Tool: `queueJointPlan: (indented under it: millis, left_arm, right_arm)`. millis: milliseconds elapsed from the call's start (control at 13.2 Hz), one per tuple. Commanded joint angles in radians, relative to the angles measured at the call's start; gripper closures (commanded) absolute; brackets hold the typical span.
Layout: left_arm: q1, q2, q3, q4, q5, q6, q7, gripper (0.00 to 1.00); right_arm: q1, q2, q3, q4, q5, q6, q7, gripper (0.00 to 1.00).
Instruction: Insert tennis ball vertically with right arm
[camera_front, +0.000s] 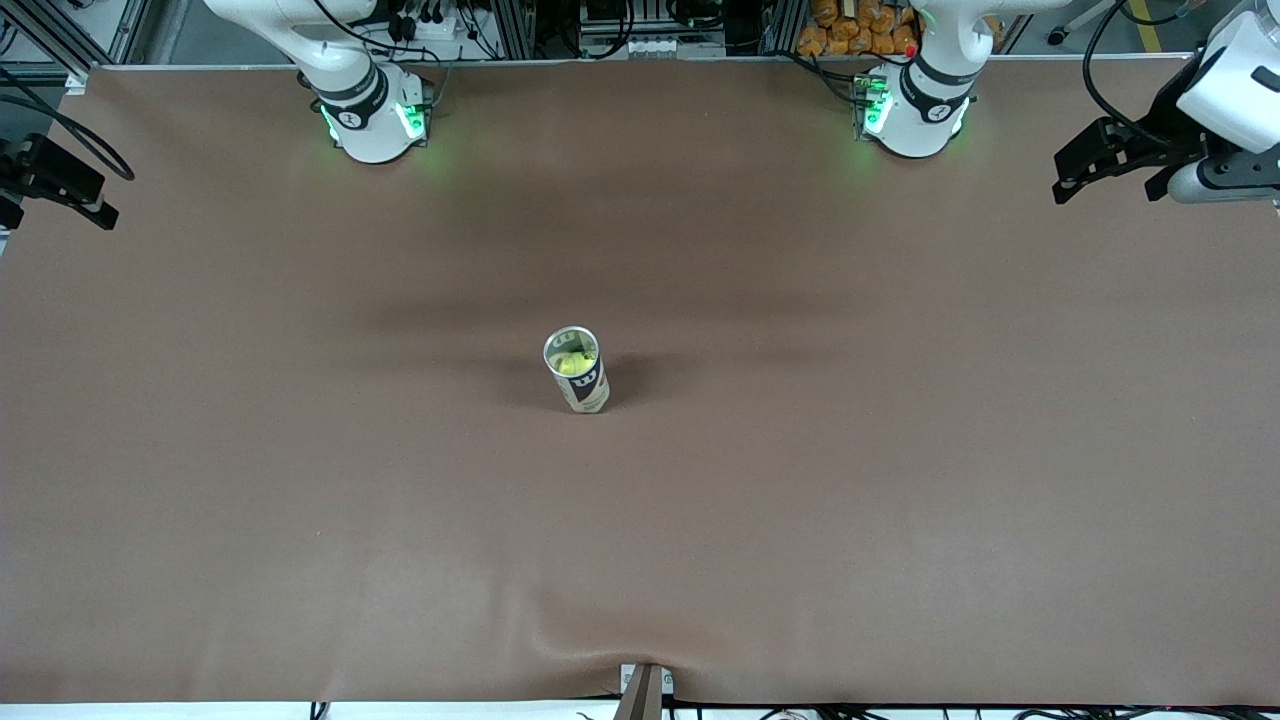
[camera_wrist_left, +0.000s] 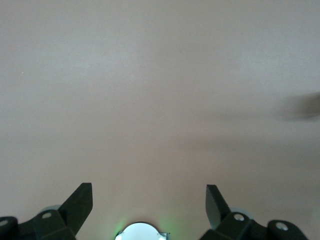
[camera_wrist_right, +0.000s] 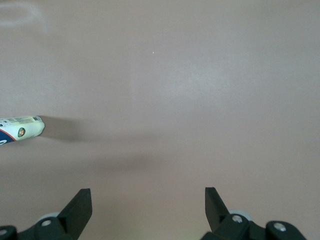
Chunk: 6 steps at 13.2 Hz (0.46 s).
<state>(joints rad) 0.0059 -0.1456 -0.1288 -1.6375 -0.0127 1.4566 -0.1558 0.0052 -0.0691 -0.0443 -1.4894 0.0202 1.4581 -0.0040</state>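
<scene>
Brown table (camera_front: 300, 450), 1 can (camera_front: 578, 370) upright mid-table, tennis ball (camera_front: 574, 362) already inside.
Right gripper (camera_wrist_right: 148, 207) and left gripper (camera_wrist_left: 149, 206) hang open, empty, at opposite table ends; any needless reach risks toppling it.

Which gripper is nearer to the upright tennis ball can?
Neither plainly: roughly level. The right gripper hangs open over the right arm's end of the table, the left gripper open over the left arm's end, the can midway between them.

The front camera looks down from high across the brown surface (camera_front: 900, 450), facing both bases. The 2 wrist cameras look past their end effectors onto it; the right wrist view shares the can (camera_wrist_right: 20, 128) (camera_front: 577, 370).
</scene>
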Motion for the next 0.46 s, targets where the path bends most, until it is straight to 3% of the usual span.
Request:
queueJointPlan:
  millis: [0, 380]
  left_arm:
    - [0.002, 0.015, -0.005, 0.047, 0.025, -0.038, -0.004, 0.0]
    - [0.008, 0.015, -0.003, 0.047, 0.025, -0.051, -0.001, 0.0]
  right_arm:
    - [0.006, -0.001, -0.006, -0.002, -0.008, -0.005, -0.008, 0.0]
    - [0.004, -0.001, -0.008, -0.002, -0.006, -0.004, -0.008, 0.0]
